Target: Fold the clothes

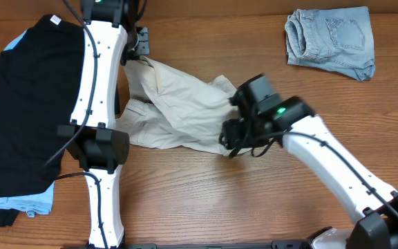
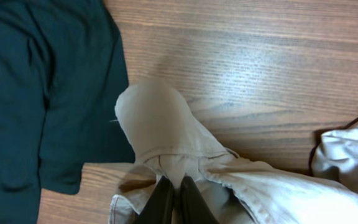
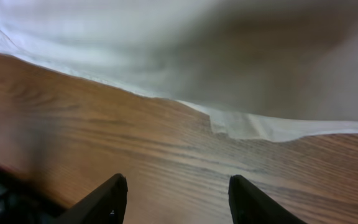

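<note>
On the bench [image 1: 206,200]: khaki shorts [image 1: 178,104] rumpled between both arms

Mid-bench, the khaki shorts lie crumpled in an uneven heap. The left jaws are pressed together, pinching a fold of the fabric at the end nearest the black T-shirt [image 1: 26,104]. The right jaws stand spread over bare wood just short of the shorts' opposite edge, gripping nothing. Denim shorts [image 1: 332,40] sit well apart, in the far right corner.

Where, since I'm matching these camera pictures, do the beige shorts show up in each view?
Overhead: the beige shorts lie crumpled at the picture's middle.
Left wrist: they fill the lower middle and right, pinched in the shut left claw.
Right wrist: they span the top, above the open right claw.
Shared landmark: the wooden table under them in every view.
</note>
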Robot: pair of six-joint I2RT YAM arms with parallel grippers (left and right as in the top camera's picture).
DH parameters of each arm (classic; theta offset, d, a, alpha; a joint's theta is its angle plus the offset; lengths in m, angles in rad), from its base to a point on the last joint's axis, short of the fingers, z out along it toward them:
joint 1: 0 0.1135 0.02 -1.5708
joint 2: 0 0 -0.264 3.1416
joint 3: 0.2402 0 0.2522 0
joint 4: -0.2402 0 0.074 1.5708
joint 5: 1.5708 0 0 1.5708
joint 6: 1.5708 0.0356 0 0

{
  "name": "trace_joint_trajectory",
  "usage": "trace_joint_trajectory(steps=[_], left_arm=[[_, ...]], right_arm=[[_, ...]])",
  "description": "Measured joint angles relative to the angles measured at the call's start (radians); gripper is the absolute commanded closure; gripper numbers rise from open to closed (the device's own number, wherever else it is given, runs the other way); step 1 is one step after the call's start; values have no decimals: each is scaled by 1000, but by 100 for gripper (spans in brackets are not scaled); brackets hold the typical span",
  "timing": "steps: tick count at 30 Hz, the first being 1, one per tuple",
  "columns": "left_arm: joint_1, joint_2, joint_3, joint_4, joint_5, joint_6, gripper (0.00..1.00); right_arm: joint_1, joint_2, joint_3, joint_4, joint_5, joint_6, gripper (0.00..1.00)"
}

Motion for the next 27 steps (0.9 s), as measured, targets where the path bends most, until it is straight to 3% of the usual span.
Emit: trace_joint_trajectory(steps=[9, 16, 24, 27], left_arm=[[1, 0, 0, 36, 21, 4, 96], [1, 0, 0, 58, 26, 24, 96], [1, 0, 0, 64, 27, 26, 96], [2, 0, 0, 64, 27, 27, 96]], right_arm=[[44, 136, -74, 129, 195, 5, 41], [45, 239, -80, 163, 207, -34, 39], [53, 243, -83, 174, 188, -61, 38], [69, 243, -90, 177, 185, -68, 34]])
